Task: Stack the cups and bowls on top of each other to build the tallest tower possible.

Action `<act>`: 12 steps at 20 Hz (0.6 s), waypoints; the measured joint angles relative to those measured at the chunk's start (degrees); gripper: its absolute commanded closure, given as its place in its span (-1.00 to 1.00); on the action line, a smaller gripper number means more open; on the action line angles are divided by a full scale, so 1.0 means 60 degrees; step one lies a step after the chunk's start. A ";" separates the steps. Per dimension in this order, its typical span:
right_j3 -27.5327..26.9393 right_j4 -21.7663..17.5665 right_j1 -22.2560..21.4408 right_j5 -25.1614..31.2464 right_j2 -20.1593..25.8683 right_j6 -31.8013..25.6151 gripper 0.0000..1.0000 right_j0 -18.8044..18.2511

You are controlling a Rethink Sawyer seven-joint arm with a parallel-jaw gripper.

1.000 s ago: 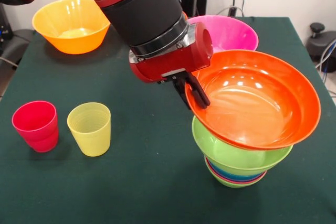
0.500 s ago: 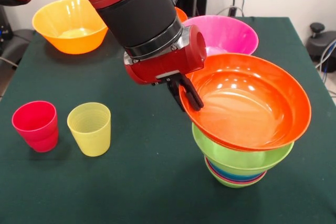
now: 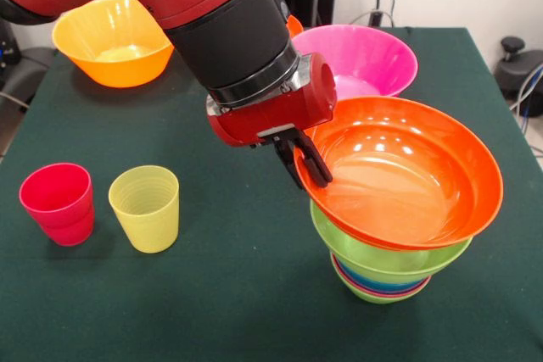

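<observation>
**Q:** So what changed with that wide glossy orange plastic bowl (image 3: pixel 407 180)?

**A:** A second earlier I had it tipped up and off to the right. By this shot I still had it tilted on the tower of nested bowls (image 3: pixel 386 267), touching the big green rim. My gripper (image 3: pixel 310 165) was still clenched on the orange bowl's left rim, so not released yet. Looked nearly seated, I'd guess.

**Q:** Anything else around?

**A:** Left to right: small ribbed red plastic cup (image 3: pixel 58 203), translucent yellow ribbed cup (image 3: pixel 145 207) just beside it, yellow-orange bowl (image 3: pixel 114 40) far back, pink bowl (image 3: pixel 365 58) behind my wrist. Nothing blocked the cups, but my arm hung over the tower.
</observation>
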 measured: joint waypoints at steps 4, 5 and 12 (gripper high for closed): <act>0.0036 -0.0022 0.0098 -0.0099 0.0113 0.0000 1.00 -0.0030; 0.0044 -0.0028 0.0124 -0.0135 0.0128 0.0000 1.00 -0.0034; 0.0181 -0.0071 0.0162 -0.0424 0.0180 0.0000 1.00 -0.0084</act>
